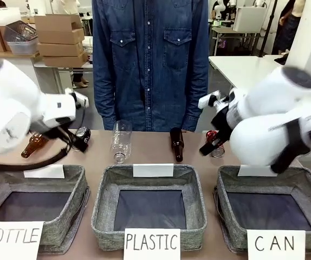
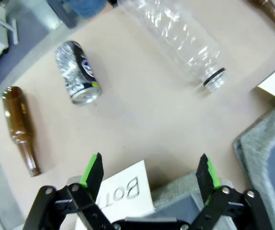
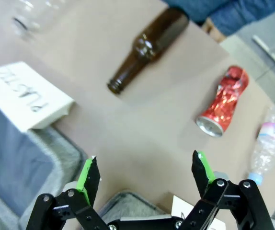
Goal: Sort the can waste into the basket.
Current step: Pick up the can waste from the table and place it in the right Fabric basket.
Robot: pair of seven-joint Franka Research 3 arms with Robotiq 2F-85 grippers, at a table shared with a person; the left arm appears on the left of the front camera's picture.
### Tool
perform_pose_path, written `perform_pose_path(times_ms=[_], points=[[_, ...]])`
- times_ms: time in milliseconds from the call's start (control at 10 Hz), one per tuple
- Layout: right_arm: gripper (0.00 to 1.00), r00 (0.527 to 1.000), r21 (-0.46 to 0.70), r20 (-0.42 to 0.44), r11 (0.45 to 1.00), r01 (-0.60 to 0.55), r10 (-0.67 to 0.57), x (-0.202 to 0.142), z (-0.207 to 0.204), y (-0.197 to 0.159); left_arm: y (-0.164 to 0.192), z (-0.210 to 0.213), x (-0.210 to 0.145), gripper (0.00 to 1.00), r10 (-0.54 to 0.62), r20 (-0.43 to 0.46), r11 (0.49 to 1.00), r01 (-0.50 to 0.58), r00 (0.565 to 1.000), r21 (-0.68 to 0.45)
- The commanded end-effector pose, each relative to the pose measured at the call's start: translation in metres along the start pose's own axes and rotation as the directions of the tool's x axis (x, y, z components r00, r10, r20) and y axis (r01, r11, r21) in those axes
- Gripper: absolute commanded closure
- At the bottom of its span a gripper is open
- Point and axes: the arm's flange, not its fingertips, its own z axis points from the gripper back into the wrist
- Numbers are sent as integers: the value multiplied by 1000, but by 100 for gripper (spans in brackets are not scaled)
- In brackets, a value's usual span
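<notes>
Left gripper [image 2: 149, 165] hovers near the dark can [image 2: 78, 73], right gripper [image 3: 147, 164] near the red can [image 3: 223, 101]; both sets of fingers are apart and empty.

Front view, hand-lettered white cards on the basket fronts:
- BOTTLE card [image 1: 12, 240] at 7 o'clock, on left basket [image 1: 71, 216]
- PLASTIC card [image 1: 151, 244] at 6 o'clock, on middle basket [image 1: 104, 216]
- CAN card [image 1: 276, 244] at 5 o'clock, on right basket [image 1: 224, 216]

Left wrist view: rim card [image 2: 125, 189] at 6 o'clock reads BOTT upside down, rest hidden. Right wrist view: second rim card [image 3: 27, 96] at 9 o'clock reads PLASTIC, upside down. Dark can [image 2: 77, 72] logo is illegible.
</notes>
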Motion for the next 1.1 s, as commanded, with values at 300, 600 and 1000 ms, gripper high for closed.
perform_pose_path(times_ms=[300,600,1000], points=[[0,989,-259,141,962,83,-48,-66,141,-9,9,97,9,0,-41,93,999,40,995,11],[0,984,16,162,997,78,-80,-6,154,-50,12,145,2,0,-54,121,973,79,991,-215],[0,878,690,9,638,341,-479,-47,174,-94,84,150,-35,0,208,151,533,17,966,-846]])
